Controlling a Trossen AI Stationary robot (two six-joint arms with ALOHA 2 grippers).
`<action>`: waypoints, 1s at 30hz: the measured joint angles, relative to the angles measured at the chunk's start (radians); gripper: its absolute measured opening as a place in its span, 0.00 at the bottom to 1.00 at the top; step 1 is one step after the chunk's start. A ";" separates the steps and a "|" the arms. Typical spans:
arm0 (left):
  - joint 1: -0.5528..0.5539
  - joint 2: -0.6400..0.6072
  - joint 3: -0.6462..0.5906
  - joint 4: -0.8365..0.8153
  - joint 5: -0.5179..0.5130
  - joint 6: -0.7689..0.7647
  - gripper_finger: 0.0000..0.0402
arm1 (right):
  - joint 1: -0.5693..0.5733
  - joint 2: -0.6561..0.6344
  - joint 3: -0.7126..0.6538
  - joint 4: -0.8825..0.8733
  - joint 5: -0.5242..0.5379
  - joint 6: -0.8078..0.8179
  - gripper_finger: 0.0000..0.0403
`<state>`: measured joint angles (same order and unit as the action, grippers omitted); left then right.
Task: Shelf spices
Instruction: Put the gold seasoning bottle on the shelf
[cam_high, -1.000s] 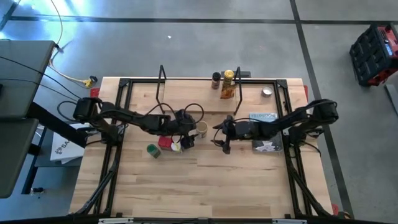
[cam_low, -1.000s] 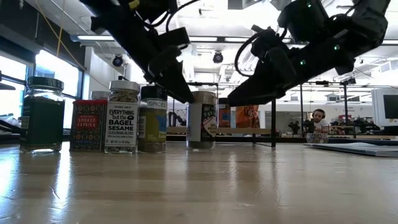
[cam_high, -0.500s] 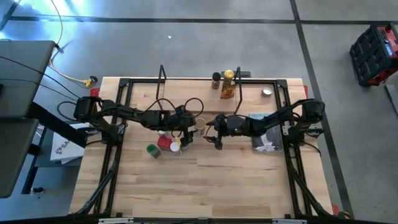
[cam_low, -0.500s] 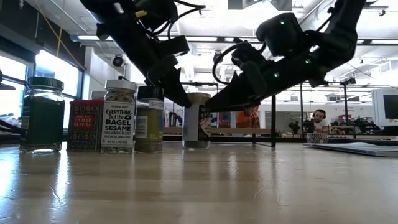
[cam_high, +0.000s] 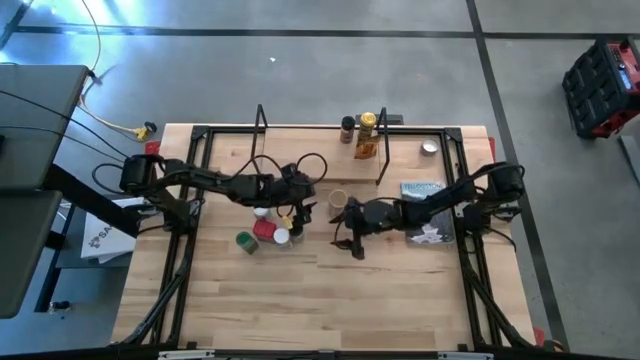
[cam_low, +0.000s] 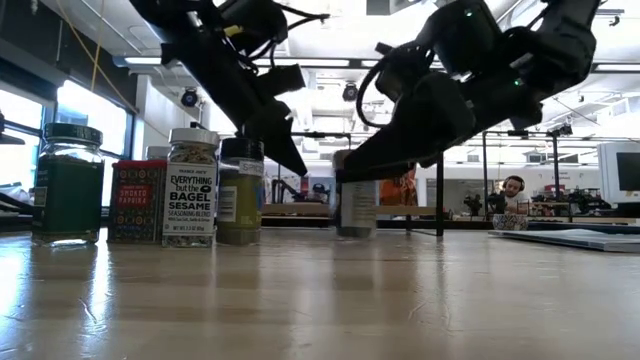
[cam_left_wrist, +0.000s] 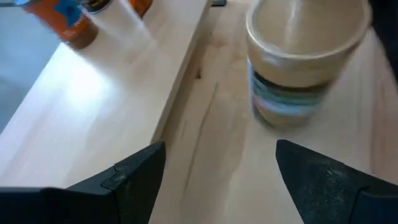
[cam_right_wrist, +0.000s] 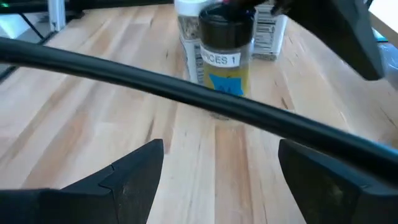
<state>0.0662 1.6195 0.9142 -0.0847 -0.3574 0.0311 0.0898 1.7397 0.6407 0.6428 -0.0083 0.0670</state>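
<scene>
A tan-lidded spice jar (cam_high: 338, 200) (cam_low: 355, 195) stands on its base on the table between both grippers. My left gripper (cam_high: 301, 211) (cam_left_wrist: 217, 180) is open just left of it, and the jar (cam_left_wrist: 303, 59) stands beyond its fingertips. My right gripper (cam_high: 350, 238) (cam_right_wrist: 221, 180) is open, just on the near side of that jar, and faces a black-lidded jar (cam_right_wrist: 225, 53). Several jars (cam_high: 265, 230) cluster on the table to the left. The shelf (cam_high: 320, 155) holds two jars (cam_high: 358, 124) and an orange packet (cam_high: 365, 149) at its right end.
A green jar (cam_low: 67, 185), a red paprika tin (cam_low: 140, 200), a bagel-sesame jar (cam_low: 192, 187) and a black-lidded jar (cam_low: 240, 190) stand in a row. A grey-blue booklet (cam_high: 422, 188) and a silver disc (cam_high: 429, 148) lie at the right. A black cable (cam_right_wrist: 186, 93) crosses the right wrist view.
The tan-lidded jar has slid a little toward the table's right. My right gripper has swung left toward the jars, then drawn toward the near edge. My left gripper has shifted slightly toward the far edge.
</scene>
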 joint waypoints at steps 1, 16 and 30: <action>-0.003 -0.001 0.000 -0.003 0.000 0.001 0.75 | 0.010 -0.002 0.000 -0.012 0.016 0.000 0.77; -0.070 -0.012 0.000 0.011 0.023 0.002 0.75 | 0.111 -0.222 0.000 -0.410 0.368 0.136 0.77; -0.033 0.069 0.002 0.228 0.101 0.024 0.75 | 0.019 -0.222 0.000 -0.424 0.394 0.100 0.77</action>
<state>0.0328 1.6881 0.9161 0.1436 -0.2565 0.0554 0.1085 1.5176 0.6403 0.2188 0.3856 0.1674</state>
